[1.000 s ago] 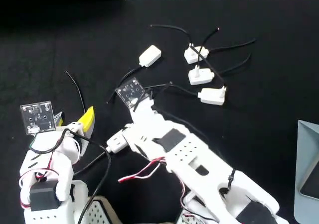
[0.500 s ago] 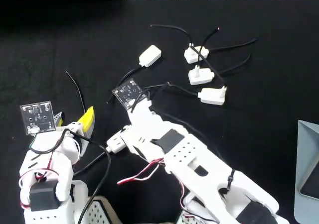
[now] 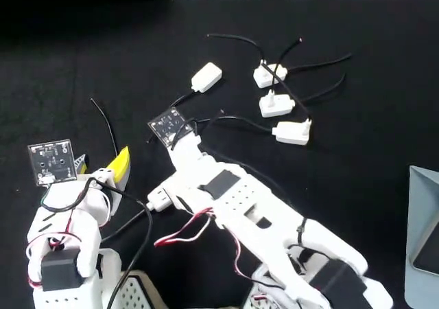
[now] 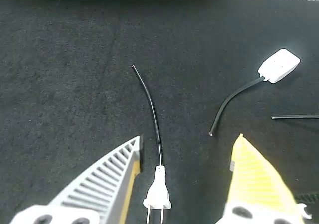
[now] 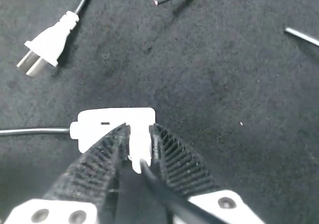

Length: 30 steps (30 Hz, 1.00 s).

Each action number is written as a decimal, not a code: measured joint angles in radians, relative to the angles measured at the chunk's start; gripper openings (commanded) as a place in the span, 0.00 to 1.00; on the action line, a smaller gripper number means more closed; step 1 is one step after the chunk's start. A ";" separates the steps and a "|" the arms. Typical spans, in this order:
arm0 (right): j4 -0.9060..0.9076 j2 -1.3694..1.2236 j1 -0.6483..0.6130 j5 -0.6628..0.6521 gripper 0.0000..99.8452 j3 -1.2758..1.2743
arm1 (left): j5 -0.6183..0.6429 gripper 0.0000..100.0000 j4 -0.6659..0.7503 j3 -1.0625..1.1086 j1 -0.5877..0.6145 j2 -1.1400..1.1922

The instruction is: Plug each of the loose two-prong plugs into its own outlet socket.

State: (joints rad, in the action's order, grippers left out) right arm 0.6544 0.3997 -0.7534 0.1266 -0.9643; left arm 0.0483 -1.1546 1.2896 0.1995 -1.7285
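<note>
We have the right gripper clamped on a plug, touching the socket block straight ahead; left gripper apart, straddling a loose plug on the desk, prongs toward us.

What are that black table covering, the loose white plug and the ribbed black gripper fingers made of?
Table covering: matte black cloth, probably felt; it looks fuzzy and speckled.
White plug: smooth moulded plastic with a slight sheen; its two prongs look metallic.
Fingers of the right gripper, shut on a second plug: black, ridged, matte; printed plastic or rubber, hard to tell.
</note>
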 measured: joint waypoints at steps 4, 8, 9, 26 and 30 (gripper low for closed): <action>0.000 -0.052 0.000 0.000 0.01 0.028 | 0.000 0.29 0.000 0.000 0.000 0.000; -0.002 -0.118 0.000 0.000 0.01 0.058 | 0.000 0.29 0.000 0.000 0.000 0.000; -0.002 -0.137 -0.002 0.002 0.01 0.061 | 0.000 0.29 0.000 0.000 0.000 0.000; -0.006 -0.196 -0.026 0.002 0.01 0.100 | 0.000 0.29 0.000 0.000 0.000 0.000; -0.002 -0.152 0.035 0.002 0.01 0.084 | 0.000 0.29 0.000 0.000 0.005 0.000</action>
State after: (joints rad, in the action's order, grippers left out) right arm 0.6529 0.2478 -0.7181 0.1281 -0.8800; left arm 0.0483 -1.1546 1.2896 0.2041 -1.7285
